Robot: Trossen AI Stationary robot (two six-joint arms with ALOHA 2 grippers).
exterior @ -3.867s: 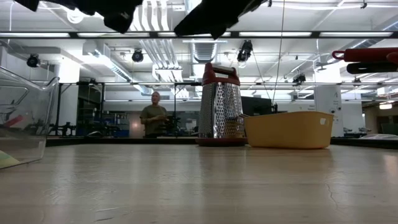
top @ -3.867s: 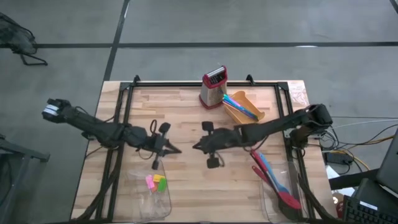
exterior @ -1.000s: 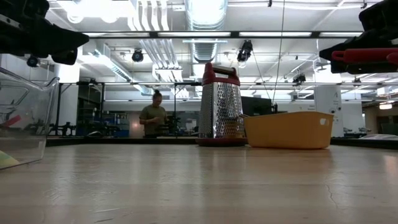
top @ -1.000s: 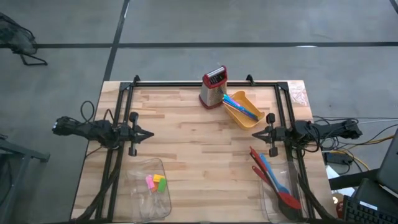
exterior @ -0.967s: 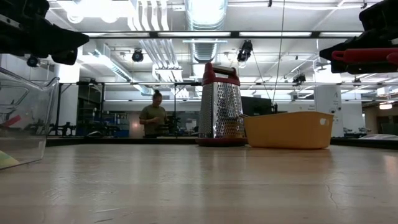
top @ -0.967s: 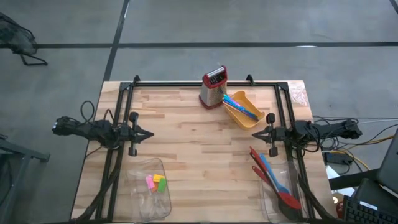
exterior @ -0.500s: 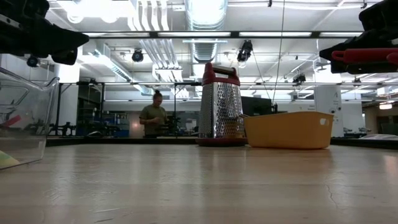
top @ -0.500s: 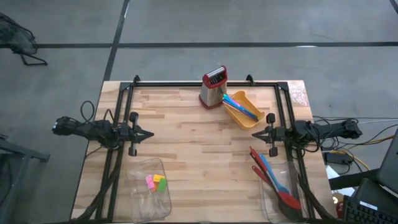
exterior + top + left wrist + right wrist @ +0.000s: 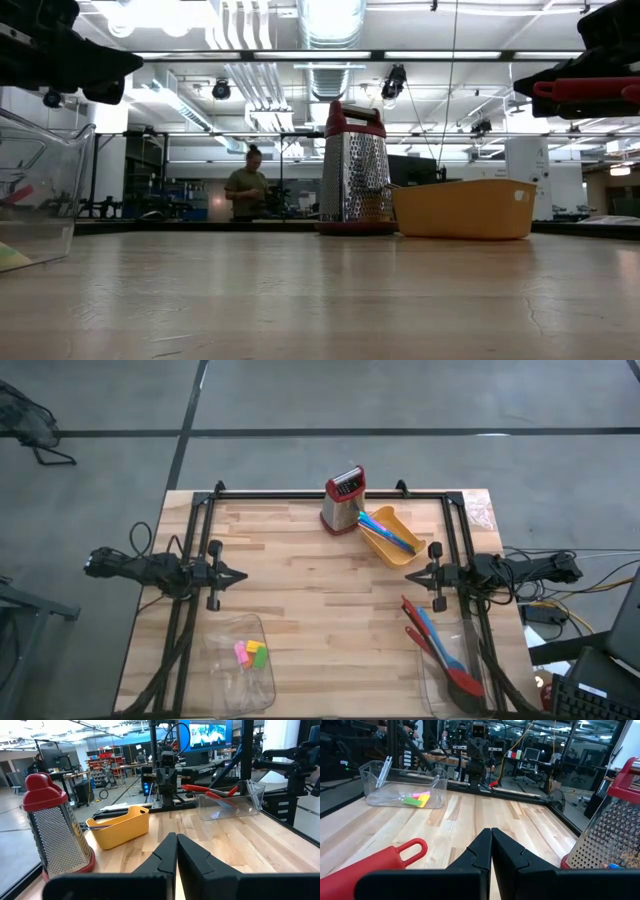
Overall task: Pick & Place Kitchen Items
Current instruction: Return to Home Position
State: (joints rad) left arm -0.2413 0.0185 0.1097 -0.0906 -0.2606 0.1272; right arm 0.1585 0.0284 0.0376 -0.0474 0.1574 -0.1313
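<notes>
My left tool [image 9: 238, 575] and right tool [image 9: 412, 575] were both clenched on nothing, well apart, left and right of the grater [image 9: 343, 498]. Pink, green and yellow pieces [image 9: 250, 653] lay in the clear bin [image 9: 215, 645] far left of the grater. Red and blue spatulas [image 9: 440, 650] lay in the bin far to its right, and blue sticks [image 9: 392, 532] in the yellow basket [image 9: 408, 554] just beside it.

Place: a big robot lab or workshop, not a home.
Ceiling: high up, with long strip lights [image 9: 450, 55] and a bare air duct [image 9: 330, 20].
Floor: plain grey concrete [image 9: 400, 400] all round the wooden worktop [image 9: 300, 600].
Robots: the left tool [image 9: 242, 575] and right tool [image 9: 410, 574] sit on dark arms [image 9: 150, 567], with a black metal frame [image 9: 280, 495] round the worktop.
Room behind: a big lit screen [image 9: 207, 734] and a person [image 9: 245, 185] standing far off in a wide open hall.
</notes>
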